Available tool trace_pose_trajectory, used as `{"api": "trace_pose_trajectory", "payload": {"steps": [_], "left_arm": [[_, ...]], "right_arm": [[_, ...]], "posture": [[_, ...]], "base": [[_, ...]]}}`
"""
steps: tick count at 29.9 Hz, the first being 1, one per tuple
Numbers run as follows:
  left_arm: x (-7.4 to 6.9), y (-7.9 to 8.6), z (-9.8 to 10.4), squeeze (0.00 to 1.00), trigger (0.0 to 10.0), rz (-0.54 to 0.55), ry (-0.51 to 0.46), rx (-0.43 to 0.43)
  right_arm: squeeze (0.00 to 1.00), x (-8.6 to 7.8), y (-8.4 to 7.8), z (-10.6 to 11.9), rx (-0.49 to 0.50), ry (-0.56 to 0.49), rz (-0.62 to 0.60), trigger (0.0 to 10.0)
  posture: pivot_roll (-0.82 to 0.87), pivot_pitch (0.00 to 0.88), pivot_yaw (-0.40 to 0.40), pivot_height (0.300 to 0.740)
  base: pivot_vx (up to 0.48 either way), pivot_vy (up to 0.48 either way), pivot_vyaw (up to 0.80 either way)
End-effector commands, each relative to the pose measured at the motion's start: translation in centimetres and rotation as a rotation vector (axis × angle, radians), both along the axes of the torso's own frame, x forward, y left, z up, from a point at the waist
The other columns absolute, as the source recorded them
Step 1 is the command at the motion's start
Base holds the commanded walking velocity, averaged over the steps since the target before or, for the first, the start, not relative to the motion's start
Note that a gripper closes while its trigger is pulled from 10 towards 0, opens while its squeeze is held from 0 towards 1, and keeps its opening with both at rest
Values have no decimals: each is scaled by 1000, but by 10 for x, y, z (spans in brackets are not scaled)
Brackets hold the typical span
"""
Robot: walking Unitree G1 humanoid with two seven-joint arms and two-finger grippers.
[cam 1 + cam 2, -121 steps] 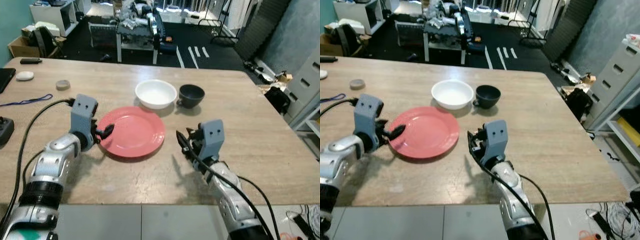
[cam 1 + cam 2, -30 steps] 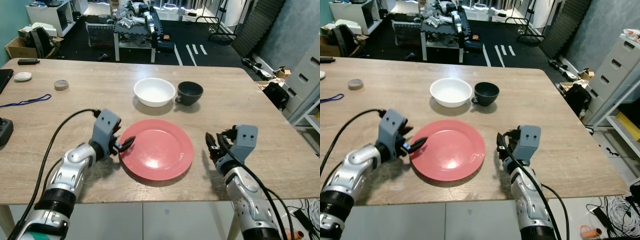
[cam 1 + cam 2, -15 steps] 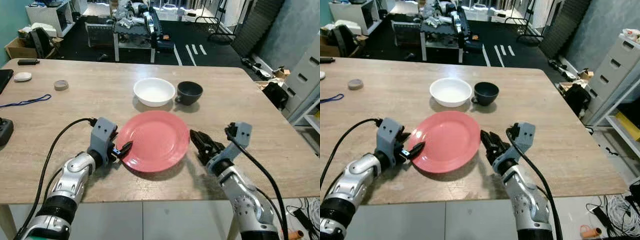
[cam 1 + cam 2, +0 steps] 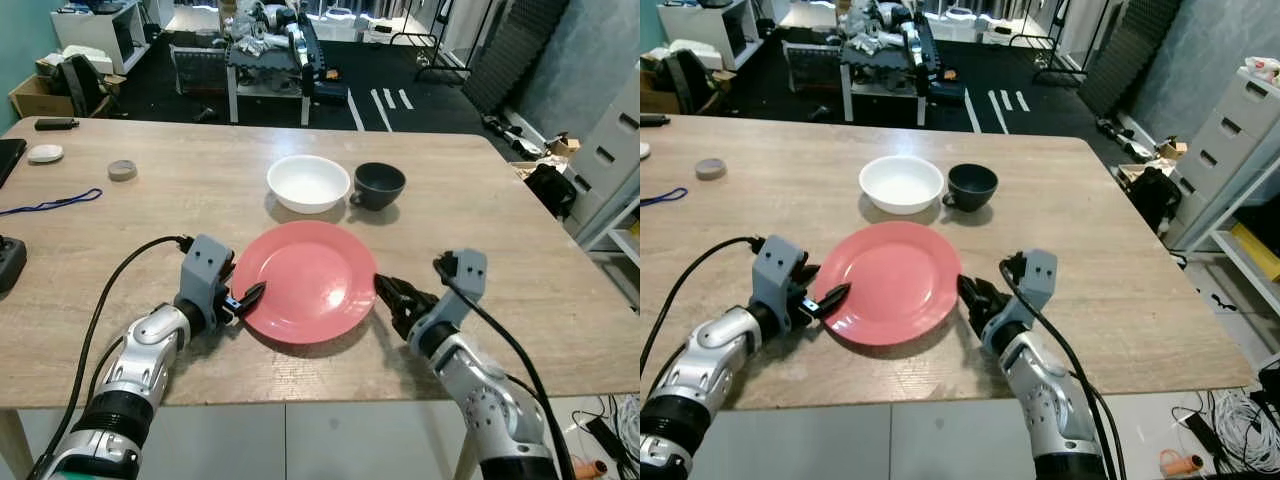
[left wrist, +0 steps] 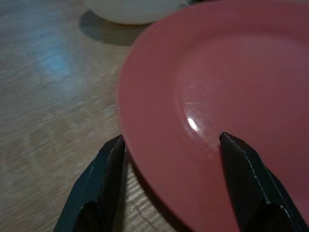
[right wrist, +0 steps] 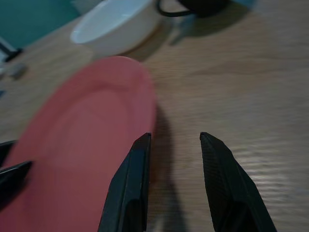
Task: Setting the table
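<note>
Plate (image 4: 306, 280), red, is lying flat near the front edge of the wooden table (image 4: 520, 260), with the white bowl (image 4: 309, 184) and dark cup (image 4: 379, 186) sitting apart from it toward 12 and 1 o'clock.

Left gripper (image 4: 246, 297) is pinching the rim at about 9 o'clock; in the left wrist view one finger (image 5: 244, 179) is resting on the upper face and the other (image 5: 104, 181) is sitting under the edge, so it is gripping the plate.

Right gripper (image 4: 391, 297) is sitting at the rim at about 3 o'clock, fingers (image 6: 130, 186) narrowly parted; whether they are touching the plate, I cannot tell.

Handling judgement: it is looking stiff, glossy and probably slick (breakable if ceramic, cannot tell). The thin rim is offering the only purchase. A one-sided pinch is likely letting it tilt, so opposite-rim holds are seeming safer.
</note>
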State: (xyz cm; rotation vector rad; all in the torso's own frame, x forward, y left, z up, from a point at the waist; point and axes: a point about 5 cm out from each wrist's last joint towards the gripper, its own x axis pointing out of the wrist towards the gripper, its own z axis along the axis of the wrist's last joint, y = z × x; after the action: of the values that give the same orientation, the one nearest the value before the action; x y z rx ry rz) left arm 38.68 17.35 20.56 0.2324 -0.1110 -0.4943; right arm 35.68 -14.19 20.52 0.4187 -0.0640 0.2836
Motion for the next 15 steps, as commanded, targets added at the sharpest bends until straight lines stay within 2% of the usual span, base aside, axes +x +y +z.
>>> {"api": "trace_pose_trajectory", "payload": {"steps": [1, 3, 7, 8, 10, 13, 15], "left_arm": [[-7, 3, -35, 0, 10000, 8, 135, 16], [-7, 3, -35, 0, 10000, 7, 135, 16], [-7, 3, -35, 0, 10000, 7, 135, 14], [-7, 3, -35, 0, 10000, 7, 135, 13], [-7, 3, -35, 0, 10000, 7, 135, 13], [-7, 3, -35, 0, 10000, 6, 135, 13], [-7, 3, -35, 0, 10000, 5, 135, 12]], "right_arm": [[0, 2, -4, -8, 7, 33, -41, 10000], [0, 3, -4, -8, 18, 37, -44, 10000], [0, 0, 9, -8, 96, 69, 85, 10000], [0, -2, 14, -7, 158, 86, 139, 10000], [0, -3, 17, -6, 193, 89, 165, 10000], [0, -2, 17, -5, 220, 89, 147, 10000], [0, 4, 5, -4, 198, 69, 40, 10000]], "posture": [[96, 318, 17, 740], [96, 318, 17, 740], [98, 319, 14, 740], [98, 320, 14, 740], [97, 319, 14, 740], [97, 320, 14, 740], [96, 319, 13, 740]], "base": [[0, 0, 0], [0, 0, 0], [0, 0, 0], [0, 0, 0], [0, 0, 0], [0, 0, 0], [0, 0, 0]]}}
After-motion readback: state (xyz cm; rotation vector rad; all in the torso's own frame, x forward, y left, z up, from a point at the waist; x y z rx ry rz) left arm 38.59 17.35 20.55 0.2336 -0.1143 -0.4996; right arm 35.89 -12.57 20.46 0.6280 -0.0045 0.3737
